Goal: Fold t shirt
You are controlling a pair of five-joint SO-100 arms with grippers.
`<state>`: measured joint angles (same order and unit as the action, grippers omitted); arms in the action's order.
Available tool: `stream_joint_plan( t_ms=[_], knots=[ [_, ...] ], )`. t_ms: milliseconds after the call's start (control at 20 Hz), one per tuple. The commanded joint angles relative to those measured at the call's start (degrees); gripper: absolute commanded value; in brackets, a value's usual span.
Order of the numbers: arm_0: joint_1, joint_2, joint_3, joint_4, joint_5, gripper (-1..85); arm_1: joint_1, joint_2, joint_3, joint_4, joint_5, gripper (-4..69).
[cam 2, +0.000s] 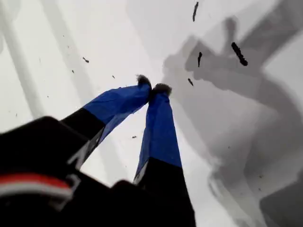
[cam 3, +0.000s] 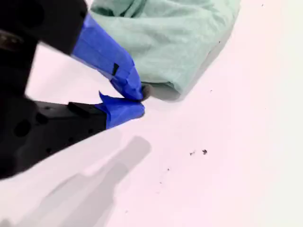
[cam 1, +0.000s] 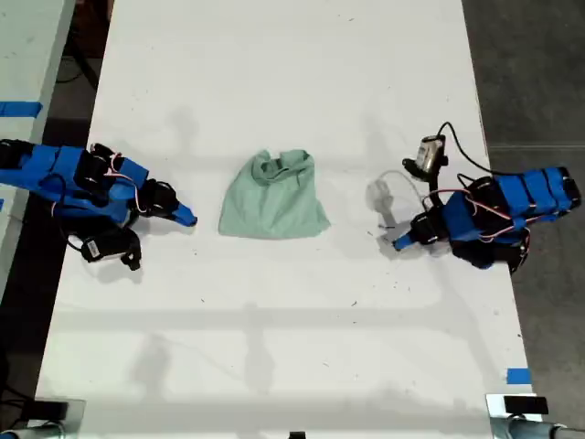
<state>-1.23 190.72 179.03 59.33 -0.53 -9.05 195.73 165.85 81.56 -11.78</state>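
The t shirt lies bunched as a small mint-green heap at the middle of the white table. In the exterior view my second gripper hovers low over the table just left of it, shut and holding nothing. The second wrist view shows its blue fingertips together, a short way from the t shirt's rounded edge, not touching it. On the exterior view's right, my first gripper sits farther from the cloth. Its blue fingers meet at the tips over bare table and shadows, with no cloth in that wrist view.
A strip of blue tape marks the table near its edge at the exterior view's lower right. Dark floor runs beyond that edge. Another pale surface with blue tape stands at the exterior view's left.
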Motion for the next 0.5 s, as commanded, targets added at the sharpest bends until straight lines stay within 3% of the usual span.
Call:
stream_joint_plan(
  t_ms=[0, 150, 300, 350, 450],
  knots=[
    [2.2, 14.15, 9.4, -4.31, -1.23, -0.3, -0.53, 5.19, 2.72, 0.09, -1.05, 2.3],
    [3.08, 14.5, 9.49, -1.14, -1.41, -0.2, 1.32, 5.01, 9.67, -0.44, -2.81, 3.6],
    [3.34, 14.5, 9.49, -1.14, -1.41, -0.2, 3.08, 4.83, 10.72, -1.67, -20.21, 2.6],
    [3.6, 14.5, 9.49, -1.14, -1.14, -0.2, 3.08, 4.83, 10.72, -1.67, -21.62, 2.7],
    [3.78, 14.5, 9.49, -1.14, 6.15, 0.7, 3.08, 4.92, 10.72, -1.67, -23.91, 2.7]
  ],
)
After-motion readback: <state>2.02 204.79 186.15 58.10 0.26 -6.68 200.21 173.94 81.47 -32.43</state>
